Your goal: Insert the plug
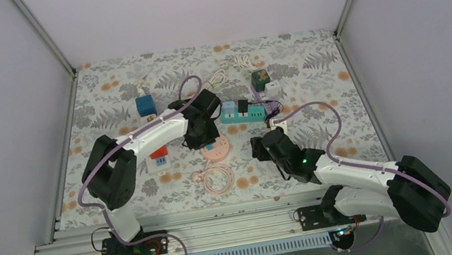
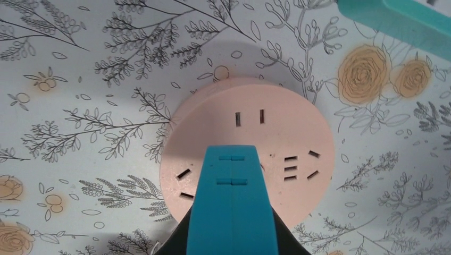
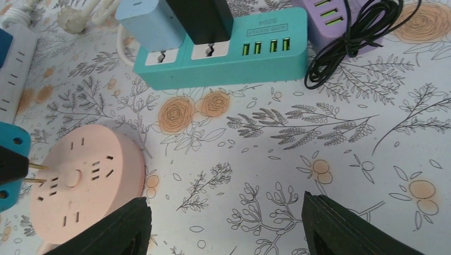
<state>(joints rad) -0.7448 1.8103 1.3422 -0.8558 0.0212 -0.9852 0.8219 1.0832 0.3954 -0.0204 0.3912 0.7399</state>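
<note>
1. The left gripper is pinching the plug. Its black fingers are pressed onto a blue body, and two brass prongs stick out toward the pink round socket hub.
2. The plug is held at the hub's edge with its prong tips just beside the top face and not yet in any slot. The left wrist view hides the prongs under the plug.
3. The right gripper is spread wide and holds nothing. It sits near the hub without touching it.
4. My read of the step is aligning the prongs and seating them in a two-slot outlet. The likely target is the upright slot pair just ahead of the fingertips. It may be a nearer pair under the fingers, and I can't tell which from here.
5. To do it well:
   - Square the prongs parallel to the slots first.
   - Centre both tips over the openings.
   - Push straight along the slot axis with no tilt, because thin prongs skid on smooth plastic or bend if one catches first.
6. The hub looks light and sits loose on the cloth, so an off-centre push may slide or tip it. Bracing its rim with the free right gripper would help.
7. The teal power strip is well apart behind the hub and out of the way.
</note>
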